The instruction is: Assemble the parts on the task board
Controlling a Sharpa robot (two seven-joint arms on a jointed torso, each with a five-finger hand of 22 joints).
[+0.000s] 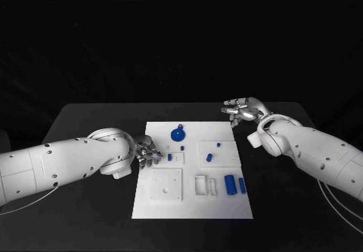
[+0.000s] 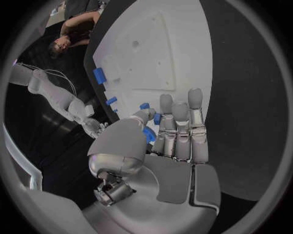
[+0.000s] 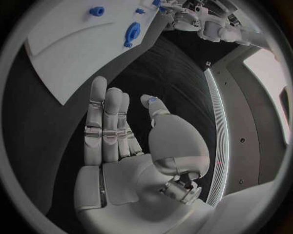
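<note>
Head view: white task board sits mid black surface. Left hand at the board's left edge, over a small blue peg; contact hard to tell from here. Right hand off the board's far right corner, above bare surface, fingers loosely spread, nothing in them. On the board: round blue gear-like part near the far edge, small blue pegs mid-board, two blue cylinders on the right, a square plate with holes and a slotted white block on the near half.

Left wrist view: left hand has its fingers straight and side by side, thumb tucked across toward them, with a blue piece between thumb and fingers. Looks like a pinch, but the thumb covers most of it, so I cannot tell if it is really clamped. More blue parts along the board edge.

Right wrist view: right hand empty, fingers straight, thumb apart from them. The gear-like part and a small blue part are well away on the board.

Step in hand, my guess: picking the small peg at the left edge. To do it well, close thumb and fingers square on it and lift straight, keeping it upright for its hole. Target hole not identifiable.
</note>
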